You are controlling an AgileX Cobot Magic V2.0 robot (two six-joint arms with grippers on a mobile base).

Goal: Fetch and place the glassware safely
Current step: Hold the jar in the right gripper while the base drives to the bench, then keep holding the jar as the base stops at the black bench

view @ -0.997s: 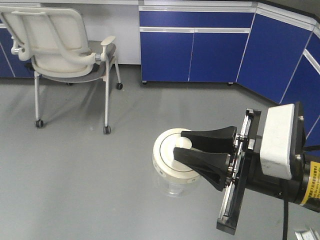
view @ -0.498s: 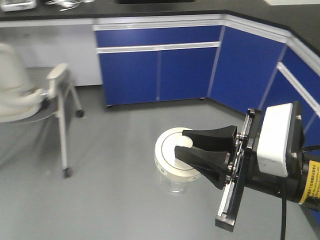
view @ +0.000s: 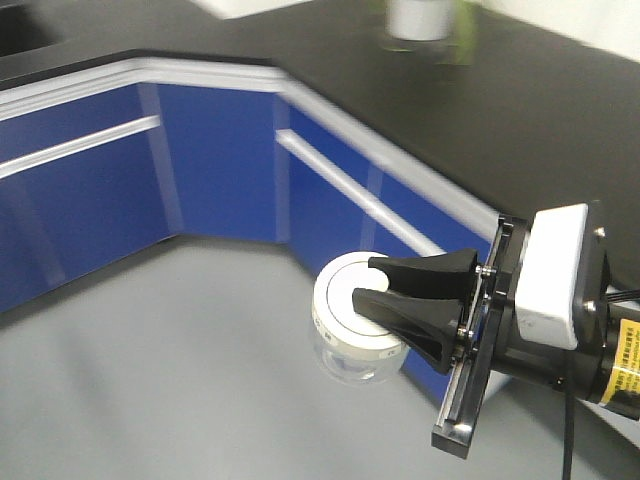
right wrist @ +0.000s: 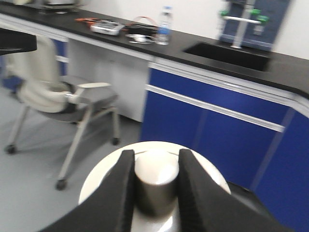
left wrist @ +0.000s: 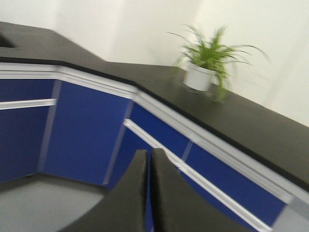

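Laboratory room, blurred in all three views: black countertop across the upper right of the front view, blue cabinets below it at left, bare grey floor across the lower left. Potted plant on the counter, upper centre of the left wrist view. In the right wrist view: pale chair at left, sink at upper right, bottle at upper centre.

Right gripper at the lower right of the front view, reaching toward centre. Closed most of the way onto the knob of the off-white lid, one finger touching each side. Glass jar just below centre of the front view, hanging under the lid above the floor, resting on nothing. No contact with the glass body; held by the knob only.

Left gripper at the bottom centre of its own view. Fingers drawn together to a thin slit, nothing between them. Well clear of the jar.

Judged hazards:
- Lid separation. Type of fit — screwed, clipped or merely seated — not visible. If merely seated, only rim friction to carry the jar, with a drop onto hard floor as the consequence.
- Slip at the knob. Small, smooth, rounded contact area; likely to slide out under a jolt.
- Swing. Blur suggestive of fast travel; abrupt stopping likely to load the grip sideways.
- Collision. Cabinets directly behind the jar in the front view; actual clearance not determinable.

Move slowly. Set down upright on the counter before opening.
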